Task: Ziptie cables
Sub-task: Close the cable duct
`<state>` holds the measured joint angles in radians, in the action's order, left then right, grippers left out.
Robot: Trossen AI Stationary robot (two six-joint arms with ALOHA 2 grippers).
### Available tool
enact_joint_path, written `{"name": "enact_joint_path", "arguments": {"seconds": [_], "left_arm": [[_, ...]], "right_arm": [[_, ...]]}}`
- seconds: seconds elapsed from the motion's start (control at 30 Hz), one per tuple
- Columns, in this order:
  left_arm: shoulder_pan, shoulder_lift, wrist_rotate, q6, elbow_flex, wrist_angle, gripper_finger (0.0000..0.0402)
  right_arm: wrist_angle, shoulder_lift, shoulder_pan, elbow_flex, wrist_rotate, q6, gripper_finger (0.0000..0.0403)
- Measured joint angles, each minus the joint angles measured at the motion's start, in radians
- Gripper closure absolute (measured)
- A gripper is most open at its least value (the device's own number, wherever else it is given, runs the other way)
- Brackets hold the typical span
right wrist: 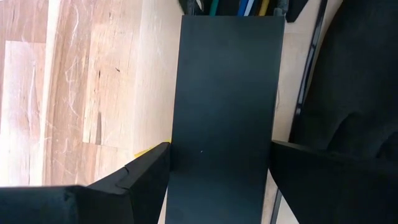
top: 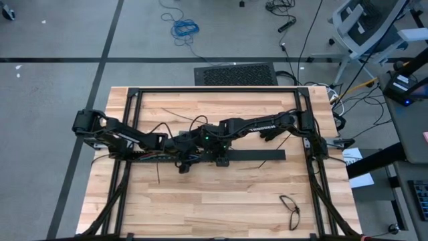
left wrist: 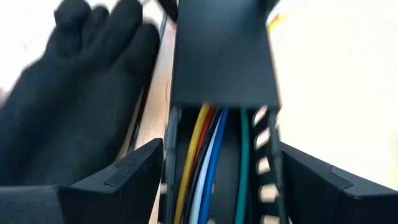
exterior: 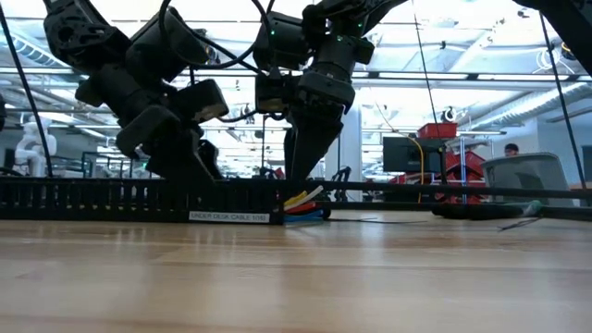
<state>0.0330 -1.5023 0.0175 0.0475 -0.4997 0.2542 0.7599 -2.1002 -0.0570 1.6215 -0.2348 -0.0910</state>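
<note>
both grippers straddle the black bar (right wrist: 227, 112), fingers spread either side. its lid leaves the coloured cables (left wrist: 205, 162) partly open to view; contact is unclear.

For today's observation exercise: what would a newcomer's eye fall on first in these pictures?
First, the two dark arms meeting at the middle of the wooden table, the left end effector and right end effector each straddling the long black slotted bar. Next, the coloured cables, yellow, red, white, blue and green, running inside that bar beyond its black cover. A small loop of black cable lies alone near the table's front right.
</note>
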Motion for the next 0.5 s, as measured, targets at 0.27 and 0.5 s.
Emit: {"name": "enact_joint_path", "arguments": {"seconds": [0.27,0.5], "left_arm": [[0.000,0.007,0.002,0.001,-0.001,0.007,0.0120],[0.000,0.023,0.004,0.019,-0.001,-0.011,0.0121]], "right_arm": [[0.000,0.000,0.000,0.000,0.001,0.000,0.0147],[0.000,0.000,0.000,0.000,0.001,0.000,0.0147]]}}
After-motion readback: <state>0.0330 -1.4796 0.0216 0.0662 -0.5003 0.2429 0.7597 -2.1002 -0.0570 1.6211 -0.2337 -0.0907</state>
